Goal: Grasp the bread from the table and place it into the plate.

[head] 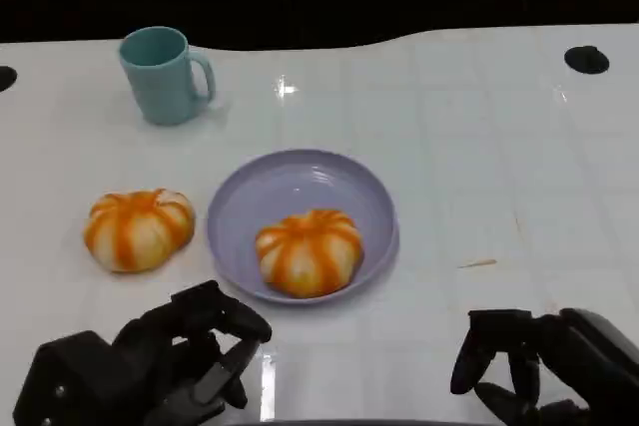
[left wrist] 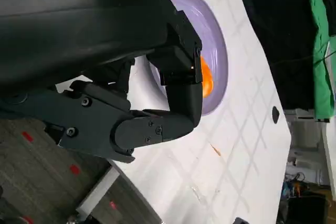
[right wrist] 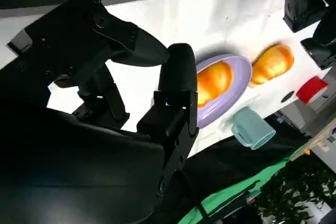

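One bread point(head: 309, 251) is seen lying in the plate point(head: 262, 192), while a second bread point(head: 139, 228) is left on the table point(head: 469, 157) just beside the plate, on the left hand's side. Both the left hand point(head: 160, 366) and the right hand point(head: 539, 366) are held low at the near edge with fingers closed and nothing grasped. The loaf on the table is best approached from above by the left hand, wrapped gently around its sides, and lifted clear of the rim before being set down beside the other.

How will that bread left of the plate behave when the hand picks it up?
The bread on the table looks puffy and domed, so probably light and squashy under a firm grip. Its flat underside suggests it won't roll. The glossy crust may slip a little against the left hand.
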Robot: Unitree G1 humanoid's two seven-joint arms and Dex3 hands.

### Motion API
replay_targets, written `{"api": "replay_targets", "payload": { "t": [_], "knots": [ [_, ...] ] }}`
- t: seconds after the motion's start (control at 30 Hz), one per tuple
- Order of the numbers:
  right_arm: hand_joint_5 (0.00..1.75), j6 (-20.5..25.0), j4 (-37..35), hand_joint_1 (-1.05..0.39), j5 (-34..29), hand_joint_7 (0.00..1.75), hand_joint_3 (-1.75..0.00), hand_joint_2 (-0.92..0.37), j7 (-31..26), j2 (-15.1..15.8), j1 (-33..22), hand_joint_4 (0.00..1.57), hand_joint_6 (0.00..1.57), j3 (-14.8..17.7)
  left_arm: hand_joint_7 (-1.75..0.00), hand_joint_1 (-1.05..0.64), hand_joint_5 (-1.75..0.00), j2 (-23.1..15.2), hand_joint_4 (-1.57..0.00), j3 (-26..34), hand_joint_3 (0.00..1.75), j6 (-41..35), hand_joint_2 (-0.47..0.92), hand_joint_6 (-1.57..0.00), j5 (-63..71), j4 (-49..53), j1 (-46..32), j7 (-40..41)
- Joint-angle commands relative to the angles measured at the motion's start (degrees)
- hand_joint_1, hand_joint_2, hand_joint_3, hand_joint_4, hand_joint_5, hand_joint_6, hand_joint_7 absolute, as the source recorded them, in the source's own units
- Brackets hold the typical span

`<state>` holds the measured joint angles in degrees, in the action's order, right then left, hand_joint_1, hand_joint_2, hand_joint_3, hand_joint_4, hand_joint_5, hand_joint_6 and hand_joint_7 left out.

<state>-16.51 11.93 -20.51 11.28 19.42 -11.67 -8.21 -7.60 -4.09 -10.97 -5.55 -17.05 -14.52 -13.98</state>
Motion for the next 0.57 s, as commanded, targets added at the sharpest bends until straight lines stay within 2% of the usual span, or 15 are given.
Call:
{"api": "replay_targets", "payload": {
  "t": [0.03,0.57],
  "knots": [
    [1.75,-0.96,-1.41,-0.2,0.2,1.31,-1.09,-0.45,-1.91,-0.02,0.29,0.86,0.76,1.04,-1.33,-0.41,-1.75,-0.94,-0.63,0.66,0.47,1.1,0.92,-0.61,-0.21,0.58,-0.08,-0.58],
    [1.75,-1.85,-3.07,-0.22,-1.6,1.27,-1.06,-0.45,-4.82,-1.09,1.75,0.86,0.78,0.11,-1.33,-0.4,-1.75,-2.05,-0.62,1.62,0.47,1.53,0.92,-0.61,-0.59,0.55,-0.02,-1.59]
  ]
}}
